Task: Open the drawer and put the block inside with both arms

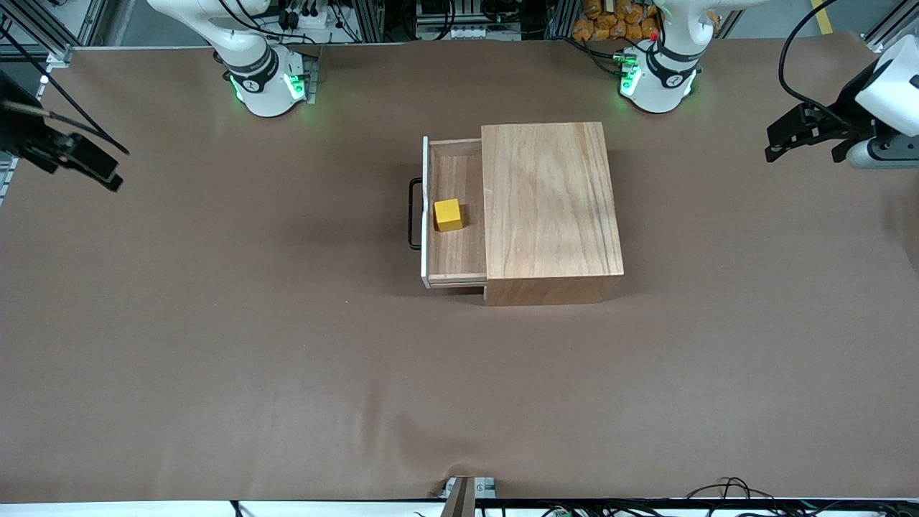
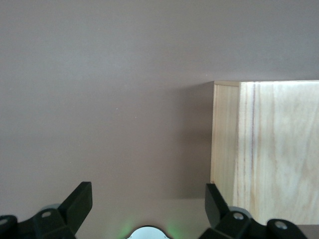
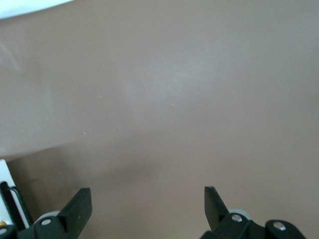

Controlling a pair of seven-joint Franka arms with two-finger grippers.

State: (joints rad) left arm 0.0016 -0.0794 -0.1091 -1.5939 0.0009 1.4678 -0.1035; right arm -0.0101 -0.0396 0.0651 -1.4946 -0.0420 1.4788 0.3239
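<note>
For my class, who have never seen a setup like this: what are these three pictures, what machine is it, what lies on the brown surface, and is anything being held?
Two white robot arms stand at a brown table. The wide picture looks down from a high camera facing them. The other two come from cameras on the wrists, each showing the black fingers of that arm's own tool.

On the table sits a wooden box with its drawer pulled out toward the right arm's end. A small yellow block lies in the drawer.

The left tool hangs over the left arm's end of the table, the right tool over the right arm's end. Both are open and hold nothing. Both arms are away from the box.
</note>
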